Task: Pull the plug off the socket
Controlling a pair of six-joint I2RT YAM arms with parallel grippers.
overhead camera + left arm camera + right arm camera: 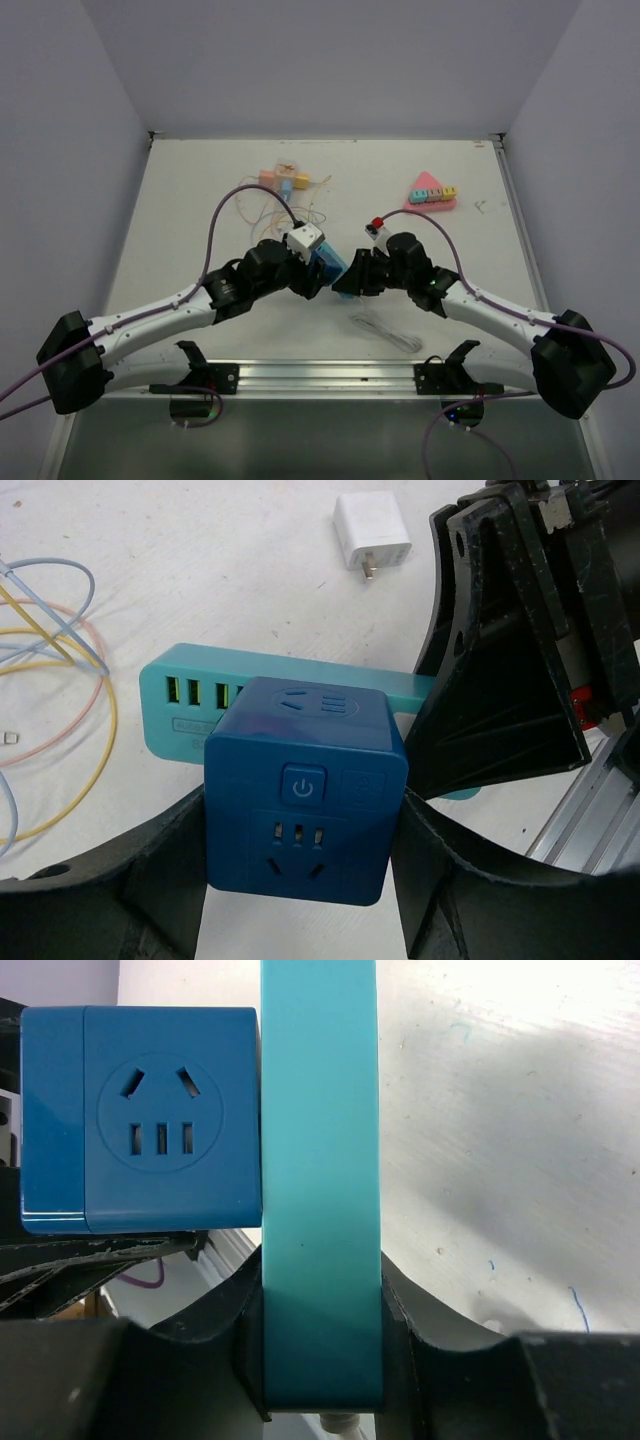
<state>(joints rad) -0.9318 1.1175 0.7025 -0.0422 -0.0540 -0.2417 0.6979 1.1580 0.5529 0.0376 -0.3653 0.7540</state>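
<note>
Looks like the grab step is done and the actual pull is up next. The blue socket cube (305, 790) sits in the left gripper (300, 880), with a finger snug against each side, so that pincer is holding the cube at roughly two-thirds width. The right gripper (320, 1360) is pinched narrow on the teal plug bar (320, 1160), its pads (400, 1345) tight against both sides near one end. The pair is held up off the table (200, 200), right in the middle where the two arms meet.

The bar isn't off yet. It sits flush against one face of the cube and I can't see a gap. The pins are hidden, so I can't tell how deep they go.

As for direction, the bar's long axis runs straight out from the right fingers in the right wrist view, and side to side behind the cube in the left wrist view. Its row of small ports faces the left wrist camera.

My guess for the next move is that the left arm holds steady while the right pulls straight away from the cube face — square to the bar's length, no twisting, or the pins could bind. A white charger (372, 530) lies on the table beyond, not involved.
</note>
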